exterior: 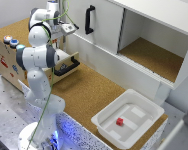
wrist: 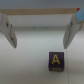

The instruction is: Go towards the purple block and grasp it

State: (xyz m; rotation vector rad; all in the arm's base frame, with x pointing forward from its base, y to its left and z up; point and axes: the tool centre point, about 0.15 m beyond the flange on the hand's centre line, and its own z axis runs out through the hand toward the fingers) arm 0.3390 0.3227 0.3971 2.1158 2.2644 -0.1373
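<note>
The purple block (wrist: 56, 60) carries a yellow letter A and lies on a pale surface in the wrist view. My gripper (wrist: 42, 37) is open, and its two fingers (wrist: 10, 31) stand wide apart above the block without touching it. The block sits closer to one finger than to the other. In the exterior view the gripper (exterior: 67, 30) hangs over the open drawer (exterior: 69, 64) at the back, and the arm hides the purple block there.
A white bin (exterior: 128, 118) at the counter's front right holds a small red block (exterior: 120, 121). A white cabinet (exterior: 154, 50) has an open compartment and a door with a black handle (exterior: 89, 20). A wooden box with buttons (exterior: 10, 41) stands at the exterior view's left.
</note>
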